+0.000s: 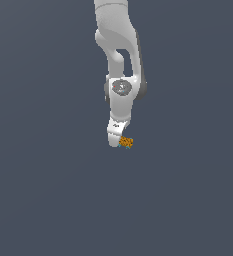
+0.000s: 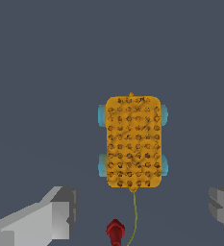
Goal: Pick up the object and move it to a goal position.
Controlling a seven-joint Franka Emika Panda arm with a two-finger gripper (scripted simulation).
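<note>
The white two-fingered gripper [image 2: 140, 216] is spread wide and empty. The flat orange, dark-speckled rectangular object with cyan corner bits [image 2: 133, 141] lies at its twelve o'clock, beyond the fingertips [image 2: 56, 214], untouched.

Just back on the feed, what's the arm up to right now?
The gripper is low over the orange object, which lies flat beyond the open fingers, not gripped. A thin cord runs from the object to a small red piece. No goal marker is visible, so the pick hasn't happened yet.
</note>
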